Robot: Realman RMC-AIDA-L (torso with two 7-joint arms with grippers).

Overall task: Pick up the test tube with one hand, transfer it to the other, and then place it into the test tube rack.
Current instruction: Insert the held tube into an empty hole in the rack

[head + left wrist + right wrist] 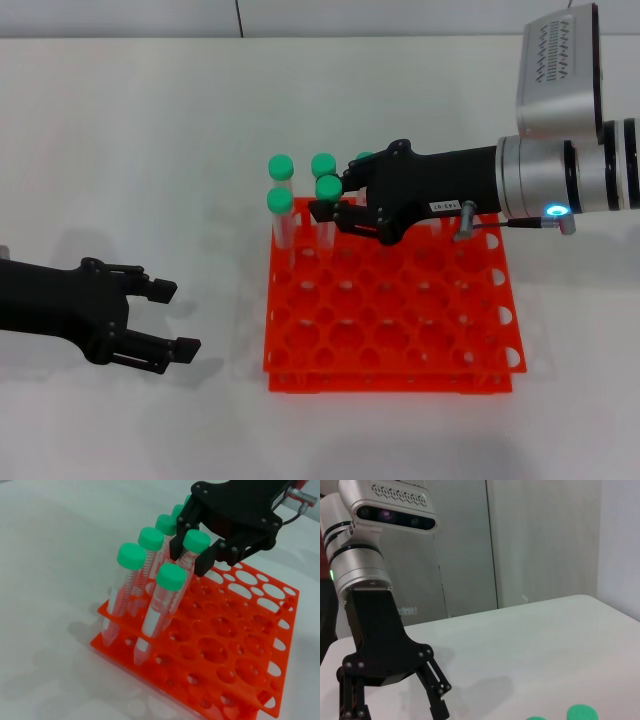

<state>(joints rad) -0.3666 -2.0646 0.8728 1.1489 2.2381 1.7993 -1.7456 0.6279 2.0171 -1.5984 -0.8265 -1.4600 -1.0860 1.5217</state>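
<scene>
Head view is showing me the right gripper (335, 204) reaching leftward over the far left part of the orange-red test tube rack (400, 330), its arm stretching in from the right with a blue light glowing. I am seeing its fingers (200, 565) closing on the test tube (189, 555) just below the green cap, the tube standing slightly tilted in a rack hole among other green-capped tubes (131, 587). On the white table (150, 150), the left gripper (172, 320) is hovering low at the near left, well apart from the rack, fingers spread wide and holding nothing.
</scene>
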